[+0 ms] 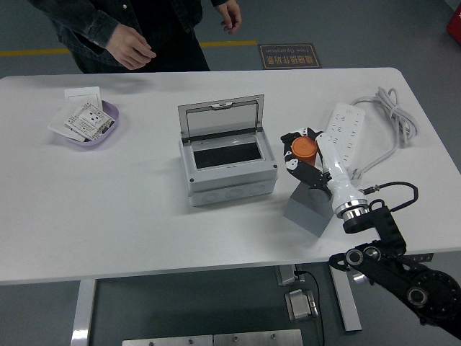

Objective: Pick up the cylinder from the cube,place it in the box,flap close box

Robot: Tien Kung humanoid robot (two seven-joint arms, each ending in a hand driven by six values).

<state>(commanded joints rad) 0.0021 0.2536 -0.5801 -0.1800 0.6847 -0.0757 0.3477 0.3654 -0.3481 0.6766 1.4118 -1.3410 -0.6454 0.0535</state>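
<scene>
My right hand point(302, 153) is shut on the orange cylinder point(303, 148), holding it in the air just right of the box. The grey cube point(308, 207) sits below and slightly nearer, with nothing on top of it. The grey box point(228, 164) stands in the middle of the table, its clear lid point(220, 116) tipped up and back, its dark inside showing. My left arm is out of view.
A white power strip point(343, 131) with its cable point(392, 115) lies at the right. A purple dish point(101, 126) holding white cards sits at the far left. A person in dark clothes stands at the far side, one hand point(133, 49) hanging above the table edge.
</scene>
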